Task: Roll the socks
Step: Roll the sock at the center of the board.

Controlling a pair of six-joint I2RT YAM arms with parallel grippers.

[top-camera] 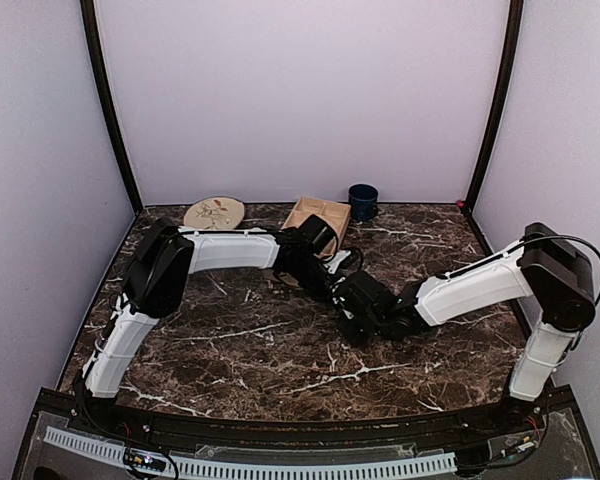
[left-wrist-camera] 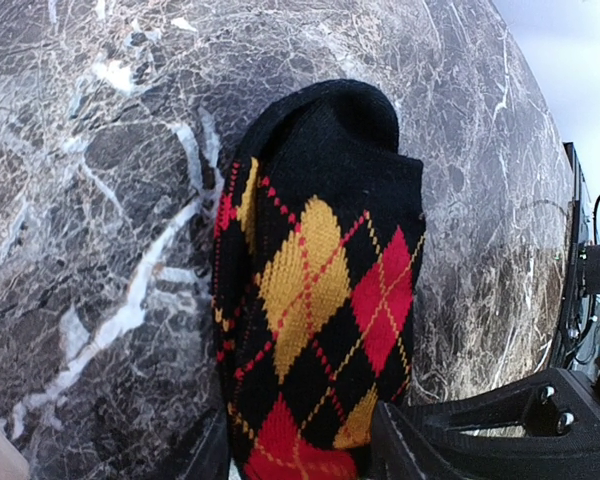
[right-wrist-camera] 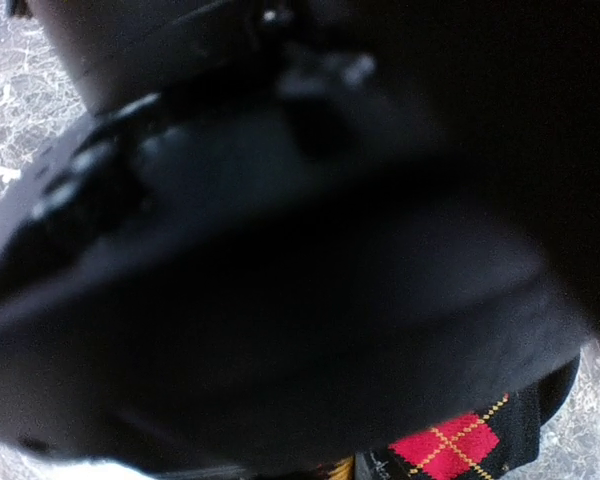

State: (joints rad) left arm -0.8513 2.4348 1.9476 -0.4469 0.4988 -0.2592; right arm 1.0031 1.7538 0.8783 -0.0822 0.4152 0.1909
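L wrist cam, not top, shows L gripper [left-wrist-camera: 300, 445] pinching argyle sock [left-wrist-camera: 320, 290]; R gripper [top-camera: 348, 305]: can't tell.

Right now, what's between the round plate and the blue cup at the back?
A light wooden tray stands between the plate and the cup, as the top view shows.

- Top view: fixed above and behind the left arm [top-camera: 220, 250] and right arm [top-camera: 470, 285]. It faces forward and down from far off and takes in the whole table [top-camera: 240, 350] and the back wall [top-camera: 300, 100].
- Left wrist view: looks steeply down at the table from close by. The sock [left-wrist-camera: 320, 300] fills its middle.
- Right wrist view: very near. A blurred dark body [right-wrist-camera: 280, 250] blocks most of it, leaving a corner of the sock and slivers of table.
- Shared: both wrist views show the sock, and all three show the table's middle.
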